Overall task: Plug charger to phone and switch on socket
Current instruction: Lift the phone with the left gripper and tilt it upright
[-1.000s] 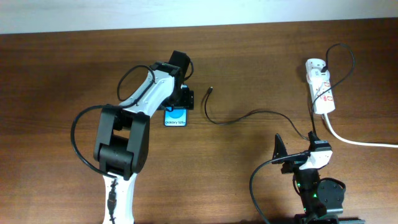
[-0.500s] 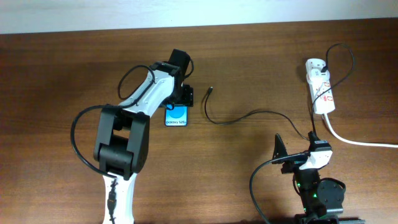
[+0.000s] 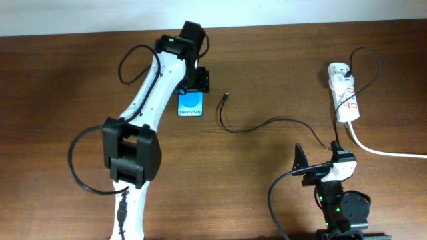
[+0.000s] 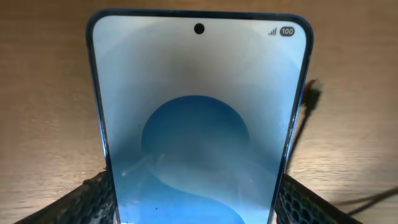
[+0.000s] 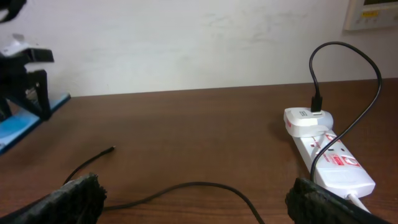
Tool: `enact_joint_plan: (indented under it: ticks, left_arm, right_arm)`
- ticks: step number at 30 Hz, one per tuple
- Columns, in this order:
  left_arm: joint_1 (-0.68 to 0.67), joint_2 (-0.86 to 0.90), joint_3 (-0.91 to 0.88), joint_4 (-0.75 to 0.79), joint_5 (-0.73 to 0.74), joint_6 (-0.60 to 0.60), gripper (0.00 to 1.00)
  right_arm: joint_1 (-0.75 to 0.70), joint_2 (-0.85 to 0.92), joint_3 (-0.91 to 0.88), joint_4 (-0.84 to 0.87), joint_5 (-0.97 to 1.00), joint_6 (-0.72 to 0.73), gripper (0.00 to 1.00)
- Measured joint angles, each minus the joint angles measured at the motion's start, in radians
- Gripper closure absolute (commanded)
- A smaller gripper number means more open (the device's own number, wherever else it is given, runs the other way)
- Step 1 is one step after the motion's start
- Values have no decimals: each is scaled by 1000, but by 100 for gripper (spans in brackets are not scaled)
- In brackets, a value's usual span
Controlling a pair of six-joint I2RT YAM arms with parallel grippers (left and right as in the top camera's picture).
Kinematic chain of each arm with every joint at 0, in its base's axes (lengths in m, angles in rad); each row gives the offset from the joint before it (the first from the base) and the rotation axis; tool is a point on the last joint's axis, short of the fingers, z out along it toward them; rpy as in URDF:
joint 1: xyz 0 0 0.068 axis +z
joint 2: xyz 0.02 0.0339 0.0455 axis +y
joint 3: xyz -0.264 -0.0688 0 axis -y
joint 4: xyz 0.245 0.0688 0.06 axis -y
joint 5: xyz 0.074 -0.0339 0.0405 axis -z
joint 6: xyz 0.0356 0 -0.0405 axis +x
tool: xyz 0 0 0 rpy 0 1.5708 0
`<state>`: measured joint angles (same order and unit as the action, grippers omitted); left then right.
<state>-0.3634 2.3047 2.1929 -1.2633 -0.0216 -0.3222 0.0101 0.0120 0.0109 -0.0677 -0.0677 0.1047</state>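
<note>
Perhaps lab: wooden table (image 3: 67, 67), white wall (image 5: 186, 43)

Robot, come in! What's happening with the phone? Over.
Left hand shut on phone. Right hand open. Charger tip loose beside phone, unplugged. Nothing in the way.

Left arm (image 3: 150, 100) stretched forward, left tool (image 3: 191, 90) clamped on phone (image 3: 190, 107); right arm (image 3: 337, 200) folded, right tool (image 5: 196, 202) spread

Even bright light; glare washes phone (image 4: 199, 124) screen top; faint shadows; focus sharp.
</note>
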Motion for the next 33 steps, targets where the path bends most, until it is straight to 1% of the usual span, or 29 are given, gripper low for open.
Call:
enact_joint_plan:
  ticks: [5, 8, 12, 16, 21, 24, 27, 33]
  left_arm:
    - [3, 0, 139, -76, 10, -24, 100]
    - [28, 0, 210, -99, 58, -46, 100]
    - [106, 0, 238, -152, 119, -178, 100]
    - [139, 0, 239, -202, 145, -262, 100]
    - [135, 0, 239, -251, 204, -281, 100]
    - [135, 0, 239, -264, 256, -285, 100]
    - [135, 0, 239, -300, 343, -286, 100]
    - [135, 0, 240, -354, 439, -288, 100]
  right_arm:
    - [0, 0, 0, 0, 0, 0, 2]
    - [0, 0, 0, 0, 0, 1, 2]
    - [0, 0, 0, 0, 0, 0, 2]
    - [0, 0, 0, 0, 0, 0, 2]
    - [0, 0, 0, 0, 0, 0, 2]
    - [0, 0, 0, 0, 0, 0, 2]
    - [0, 0, 0, 0, 0, 0, 2]
    - [0, 0, 0, 0, 0, 0, 2]
